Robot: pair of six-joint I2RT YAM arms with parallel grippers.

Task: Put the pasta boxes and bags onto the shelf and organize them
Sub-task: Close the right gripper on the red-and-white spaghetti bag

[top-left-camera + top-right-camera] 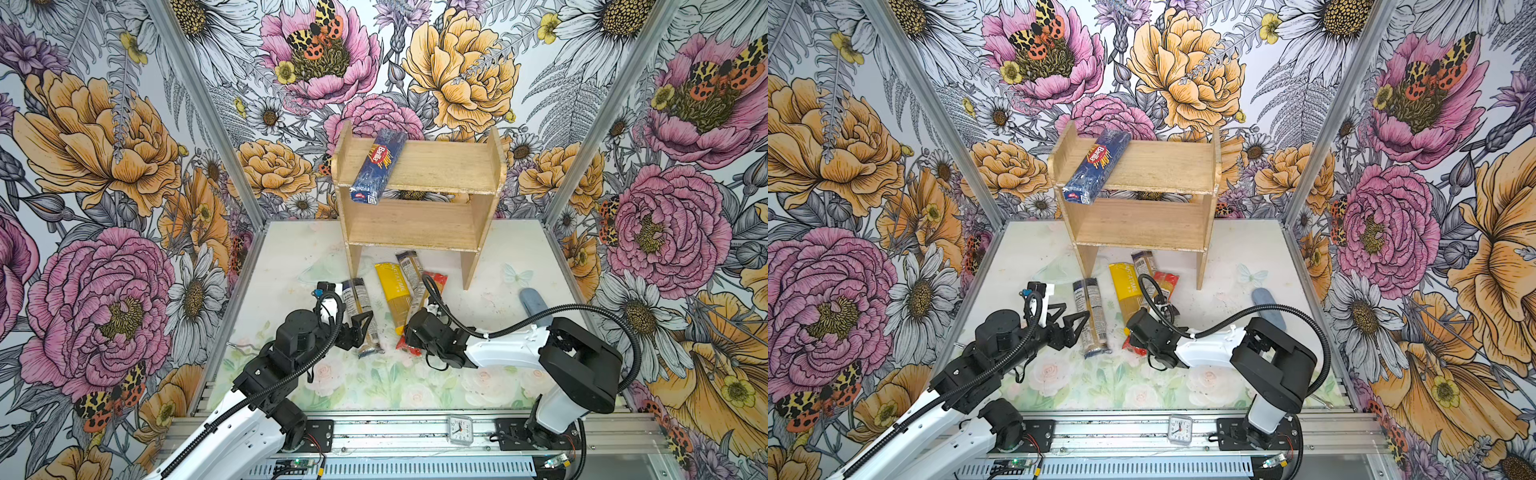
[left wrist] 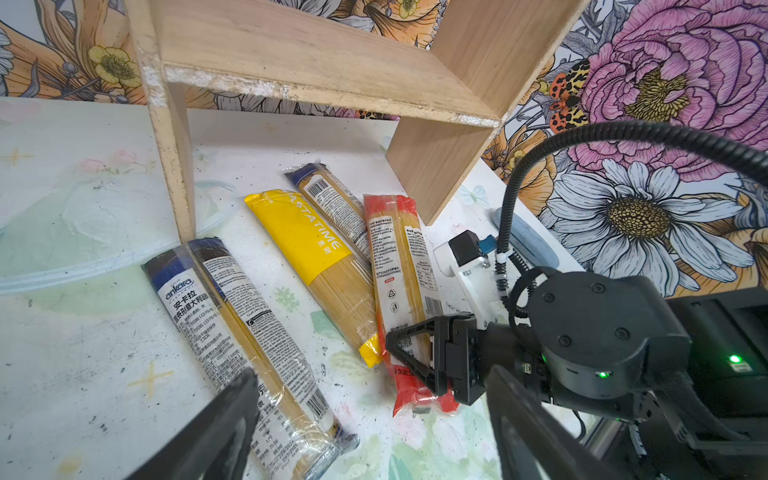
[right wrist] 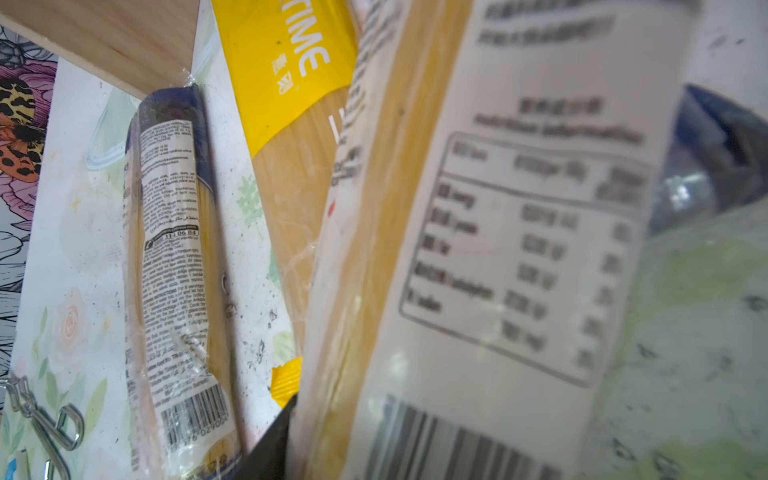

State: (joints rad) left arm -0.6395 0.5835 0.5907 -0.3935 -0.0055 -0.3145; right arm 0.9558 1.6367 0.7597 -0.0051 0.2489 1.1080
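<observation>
The light-wood shelf [image 1: 449,166] [image 1: 1142,220] [image 2: 291,54] stands at the back, with the dark blue Barilla box [image 1: 378,166] [image 1: 1096,168] lying askew on its top tier and jutting over the front edge. Several bags lie on the table in front: a slim dark-ended bag [image 1: 361,311] [image 2: 241,324] [image 3: 174,257], a yellow-ended bag [image 1: 392,295] [image 2: 307,245], a second slim bag [image 1: 409,270] [image 2: 332,203] and a red-ended bag [image 1: 436,280] [image 2: 399,266] [image 3: 498,228]. My left gripper [image 1: 357,328] [image 2: 374,436] hangs open over the first slim bag's near end. My right gripper [image 2: 415,357] is closing on the red-ended bag near its near end.
A grey-blue oval object [image 1: 534,303] [image 2: 523,241] lies right of the bags. A small clock [image 1: 459,430] sits on the front rail. Flowered walls close in three sides.
</observation>
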